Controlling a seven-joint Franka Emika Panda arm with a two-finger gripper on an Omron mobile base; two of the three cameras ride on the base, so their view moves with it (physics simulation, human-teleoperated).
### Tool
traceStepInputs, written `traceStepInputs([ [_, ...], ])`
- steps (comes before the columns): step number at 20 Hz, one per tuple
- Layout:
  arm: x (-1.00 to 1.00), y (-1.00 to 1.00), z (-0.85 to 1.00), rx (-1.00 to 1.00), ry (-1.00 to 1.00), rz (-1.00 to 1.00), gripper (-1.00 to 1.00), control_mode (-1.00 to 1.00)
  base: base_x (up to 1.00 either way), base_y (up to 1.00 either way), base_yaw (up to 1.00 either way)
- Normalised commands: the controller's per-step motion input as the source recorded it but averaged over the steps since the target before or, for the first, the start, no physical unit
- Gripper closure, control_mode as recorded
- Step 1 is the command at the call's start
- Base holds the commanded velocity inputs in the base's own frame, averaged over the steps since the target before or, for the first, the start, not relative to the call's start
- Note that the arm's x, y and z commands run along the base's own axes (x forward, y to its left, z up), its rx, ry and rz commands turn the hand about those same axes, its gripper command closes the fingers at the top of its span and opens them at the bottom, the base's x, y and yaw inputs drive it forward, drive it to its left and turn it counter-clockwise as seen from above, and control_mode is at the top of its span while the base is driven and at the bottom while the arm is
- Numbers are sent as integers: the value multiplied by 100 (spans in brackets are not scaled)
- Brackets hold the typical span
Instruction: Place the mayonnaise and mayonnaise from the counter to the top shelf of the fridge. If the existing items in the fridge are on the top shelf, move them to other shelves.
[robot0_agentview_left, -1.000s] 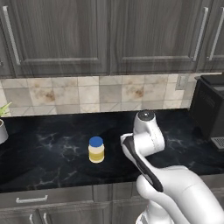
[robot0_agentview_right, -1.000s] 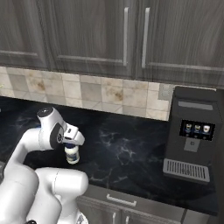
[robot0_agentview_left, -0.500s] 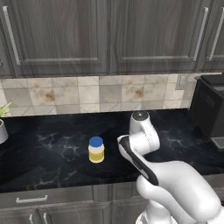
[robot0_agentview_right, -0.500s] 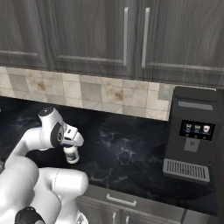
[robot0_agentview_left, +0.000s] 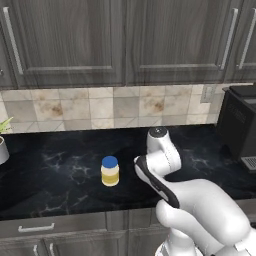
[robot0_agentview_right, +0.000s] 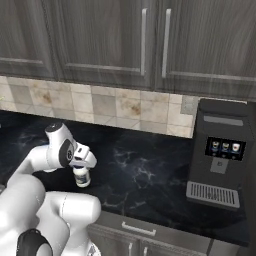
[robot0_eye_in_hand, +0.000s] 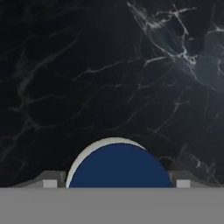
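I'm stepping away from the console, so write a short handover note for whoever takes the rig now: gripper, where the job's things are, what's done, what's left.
Gripper: low over the navy-lidded mayonnaise jar, one fingertip on each side of the lid; whether it is clamped cannot be told.
That slim white jar stands on the black counter, near the front edge, under the hand.
Blue-lidded pale-yellow mayonnaise jar stands alone on the counter, to the arm's left, untouched.
Done: arm positioned on the first jar; nothing has reached the fridge.
Left: lift this jar, drive to the fridge, shelve it on top, return for the blue-lidded one, and clear the top shelf if needed.
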Motion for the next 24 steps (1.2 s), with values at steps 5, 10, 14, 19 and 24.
traceStepInputs([
  [5, 0, -4, -3, 0, 0, 0, 100, -100, 0, 0, 0],
  [10, -28, 0, 18, 0, -7, 0, 100, -100, 0, 0, 0],
  [14, -80, 4, 89, 0, -39, 3, 100, -100, 0, 0, 0],
  [19, -100, 5, 100, 0, -35, 5, 100, -100, 0, 0, 0],
  [24, -100, 4, 100, 0, -20, 8, 100, -100, 0, 0, 0],
])
